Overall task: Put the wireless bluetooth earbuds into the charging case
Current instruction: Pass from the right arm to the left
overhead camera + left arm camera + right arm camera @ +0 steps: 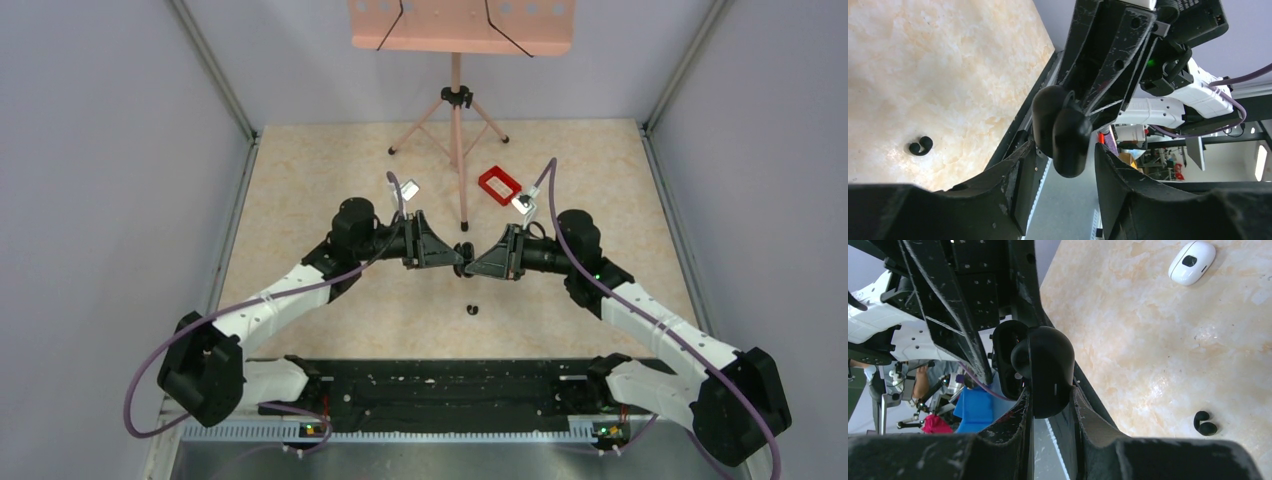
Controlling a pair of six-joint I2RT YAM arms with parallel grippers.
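Note:
The charging case [466,250] is a glossy black oval held above the table's middle, between both grippers. My right gripper [1050,395] is shut on the case [1047,371], with both fingers pressed on its sides. The lid looks swung open beside it. My left gripper [1064,152] is open, with its fingers on either side of the case [1068,137] and a gap at the right finger. One tiny black earbud [472,309] lies loose on the table nearer the arm bases. It also shows in the left wrist view [920,146] and the right wrist view [1205,423].
A red rectangular frame [499,185] lies on the table behind the right arm. A pink tripod stand [457,110] stands at the back centre. A small white rounded object [1192,256] lies on the table. Grey walls enclose the table on both sides.

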